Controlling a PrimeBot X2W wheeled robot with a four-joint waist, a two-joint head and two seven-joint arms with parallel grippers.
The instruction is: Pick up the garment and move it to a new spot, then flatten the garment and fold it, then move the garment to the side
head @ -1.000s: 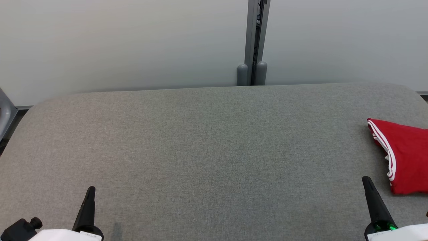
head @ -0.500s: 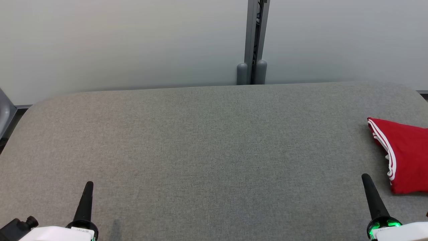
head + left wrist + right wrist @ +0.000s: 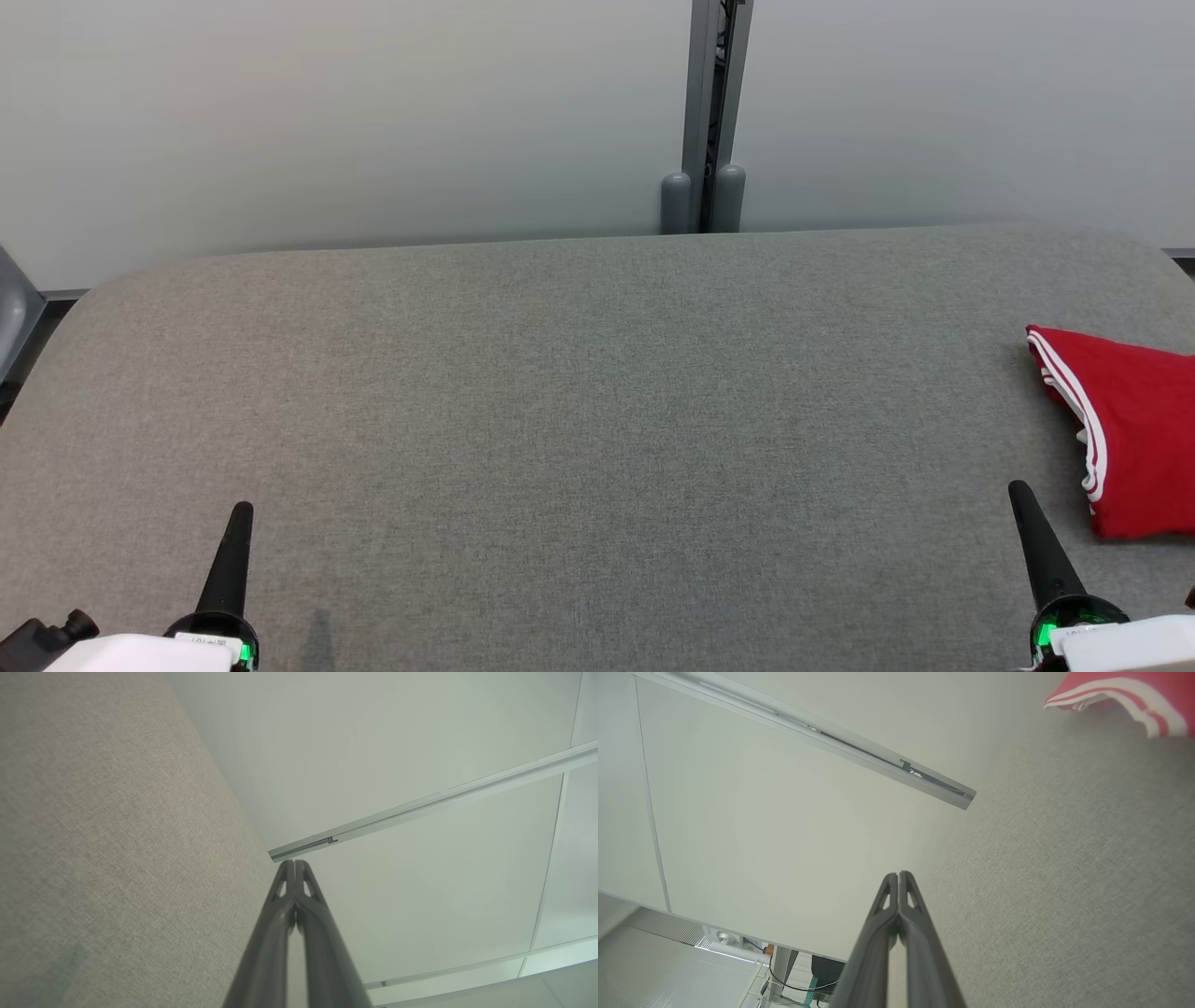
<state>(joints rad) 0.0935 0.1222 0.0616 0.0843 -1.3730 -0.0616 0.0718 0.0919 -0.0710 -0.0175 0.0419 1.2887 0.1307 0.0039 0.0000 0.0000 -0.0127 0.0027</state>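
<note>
Red white-striped garment (image 3: 1134, 429) lying at three o'clock by the right edge of the grey table (image 3: 579, 401), left gripper (image 3: 243, 511) at seven and right gripper (image 3: 1018, 490) at five both sitting pinched closed, gripping nothing, wide cloth surface stretching between them.

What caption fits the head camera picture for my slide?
Folded red garment with white stripes lies at the right edge of the grey fabric table.

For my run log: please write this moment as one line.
garment: red, at right side of table | left gripper: shut, empty | right gripper: shut, empty, apart from garment
</note>
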